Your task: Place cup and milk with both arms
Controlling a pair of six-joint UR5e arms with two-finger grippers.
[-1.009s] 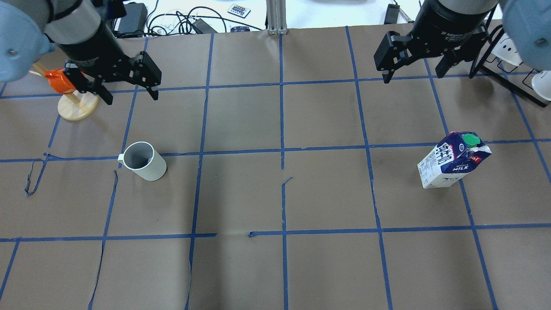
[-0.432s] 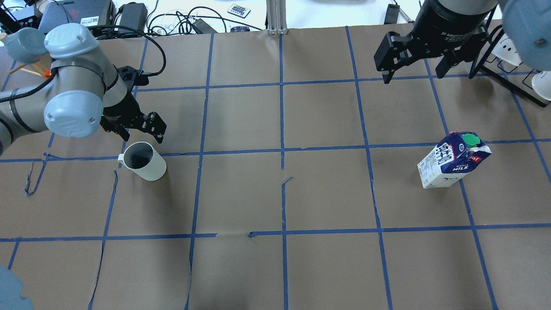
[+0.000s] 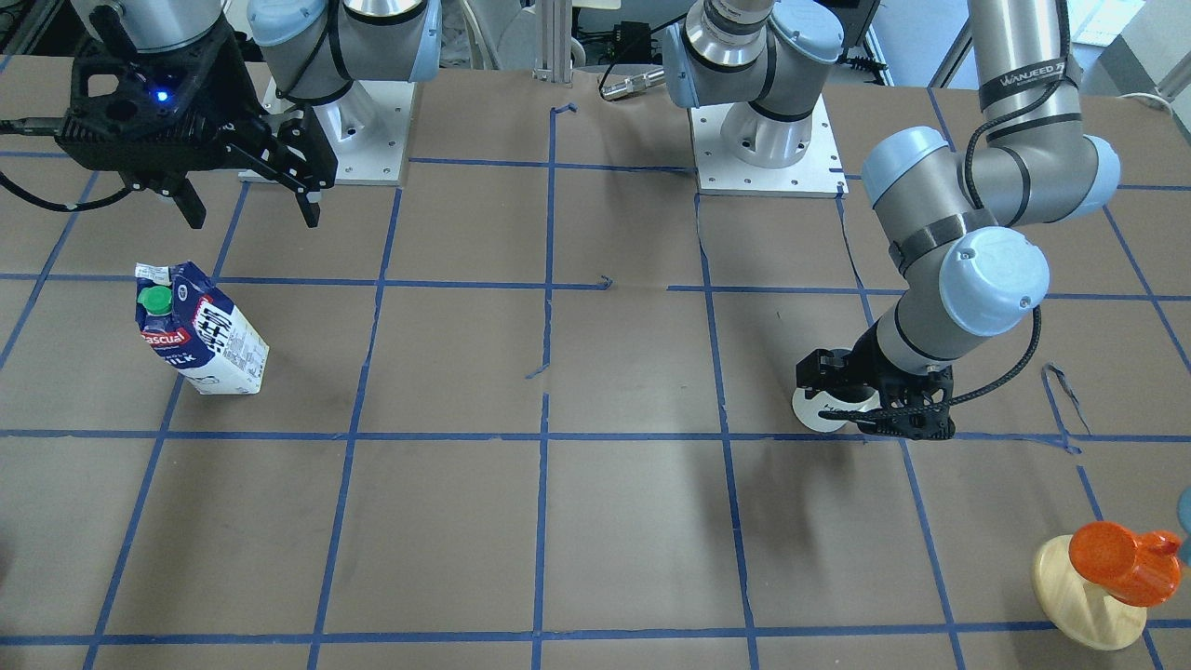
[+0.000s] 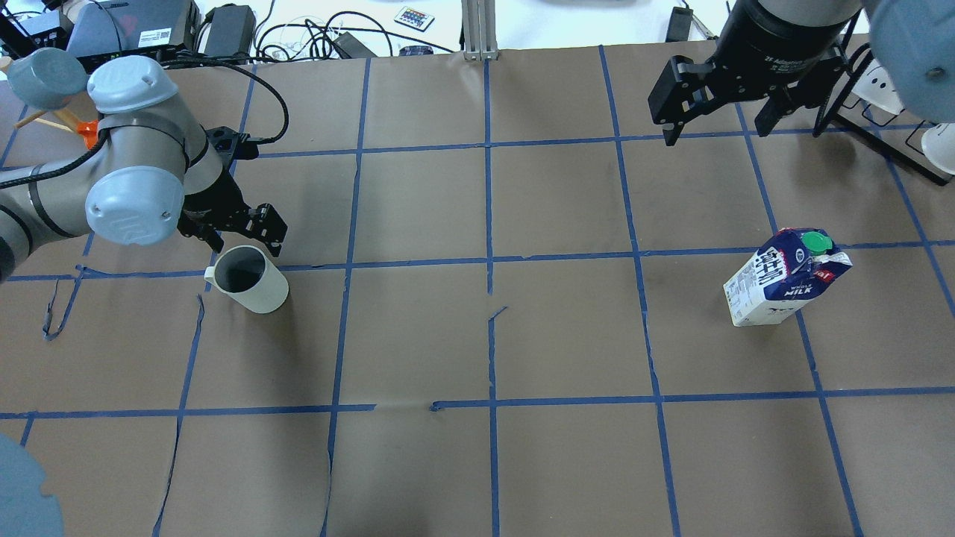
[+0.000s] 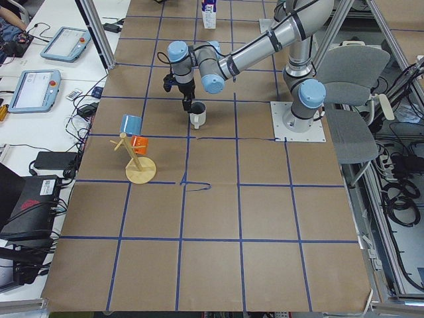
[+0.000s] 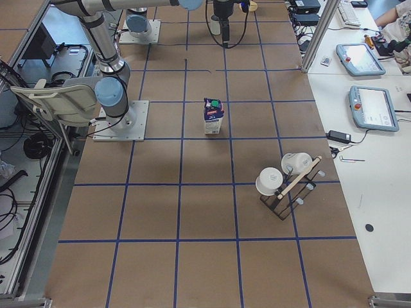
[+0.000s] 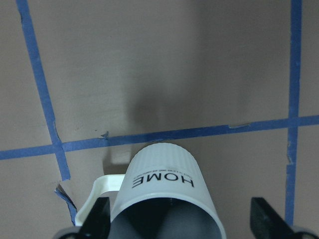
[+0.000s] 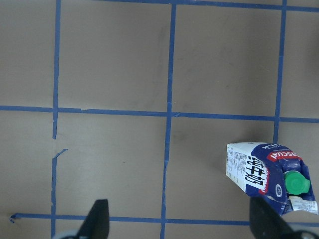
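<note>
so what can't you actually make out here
- Front-facing view: the cup is mostly hidden behind the left gripper.
- Left wrist view: the fingertips are cut off by the bottom edge, so contact with the cup is unclear.
- Exterior left view: the milk is too small to read its label.

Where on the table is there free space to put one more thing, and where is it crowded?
The widest bare patch is the middle squares between the cup and the milk carton. Crowded: around the cup, where the open left gripper hangs close, and the corner by the wooden stand.
</note>
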